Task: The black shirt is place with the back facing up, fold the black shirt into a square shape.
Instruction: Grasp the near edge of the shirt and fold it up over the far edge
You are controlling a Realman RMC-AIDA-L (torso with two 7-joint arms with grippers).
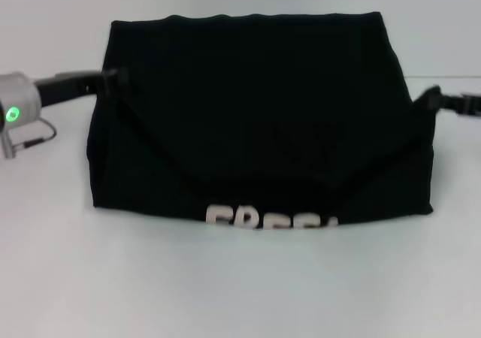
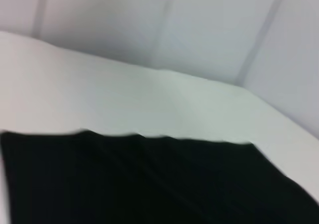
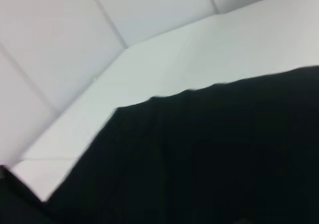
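The black shirt (image 1: 255,113) lies as a wide folded block in the middle of the white table (image 1: 240,293). Part of a white print (image 1: 270,220) shows along its near edge. My left gripper (image 1: 114,79) is at the shirt's left edge and touches the cloth. My right gripper (image 1: 428,98) is at the shirt's right edge. Both grippers' tips merge with the black fabric. In the left wrist view the shirt (image 2: 149,184) fills the near part of the picture. The right wrist view shows the shirt (image 3: 209,154) close up, with its far edge against the table.
The left arm's grey wrist with a green light (image 1: 15,113) reaches in from the left edge. White walls (image 2: 149,20) enclose the table at the back and sides. Bare table lies in front of the shirt and on both sides.
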